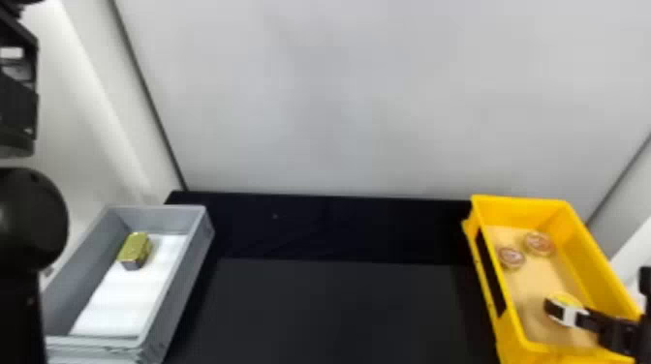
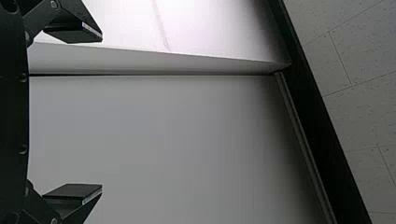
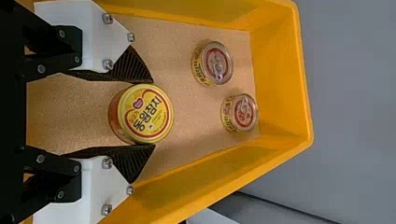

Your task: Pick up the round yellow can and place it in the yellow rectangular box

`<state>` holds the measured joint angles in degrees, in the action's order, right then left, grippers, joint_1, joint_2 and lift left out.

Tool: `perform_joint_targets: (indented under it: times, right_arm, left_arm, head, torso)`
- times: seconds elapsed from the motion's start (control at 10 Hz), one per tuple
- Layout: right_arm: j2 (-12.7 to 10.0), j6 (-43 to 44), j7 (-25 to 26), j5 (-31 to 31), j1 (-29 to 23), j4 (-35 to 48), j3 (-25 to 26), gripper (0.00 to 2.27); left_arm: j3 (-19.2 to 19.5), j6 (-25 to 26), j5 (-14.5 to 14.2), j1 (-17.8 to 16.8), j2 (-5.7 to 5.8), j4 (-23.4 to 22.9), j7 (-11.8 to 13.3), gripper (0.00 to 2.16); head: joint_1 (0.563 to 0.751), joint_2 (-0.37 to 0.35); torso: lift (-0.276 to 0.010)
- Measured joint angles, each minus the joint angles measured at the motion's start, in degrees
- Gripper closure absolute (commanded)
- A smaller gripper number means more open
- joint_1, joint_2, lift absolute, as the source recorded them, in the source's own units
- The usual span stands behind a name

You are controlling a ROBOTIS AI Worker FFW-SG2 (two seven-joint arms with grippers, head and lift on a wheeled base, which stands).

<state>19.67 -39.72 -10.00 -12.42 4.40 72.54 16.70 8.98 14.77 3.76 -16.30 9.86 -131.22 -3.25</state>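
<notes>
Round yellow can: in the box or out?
In: the can is inside the walls of the box, between the fingers of the right gripper.

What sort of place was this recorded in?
Probably a robotics lab or test booth: a black table stands before plain grey wall panels, with a grey plastic box and a yellow plastic box set at opposite sides.
</notes>
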Motion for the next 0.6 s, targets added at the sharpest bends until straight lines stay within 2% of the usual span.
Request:
perform_joint_targets:
  times: [0.3, 0.6]
  right_arm:
    - [0.1, -1.0, 2.4, -2.6, -0.1, -0.3, 0.0, 0.03]
    - [0.3, -1.8, 3.3, -4.9, -0.5, -0.1, -0.4, 0.08]
  left_arm:
    - [0.1, 0.0, 0.0, 0.1, -0.02, 0.0, 0.0, 0.14]
    - [0.2, 0.0, 0.0, 0.3, 0.07, 0.0, 0.0, 0.14]
  head:
    - [0.663, 0.054]
    - [0.663, 0.054]
  torso:
    - [0.0]
    - [0.0]
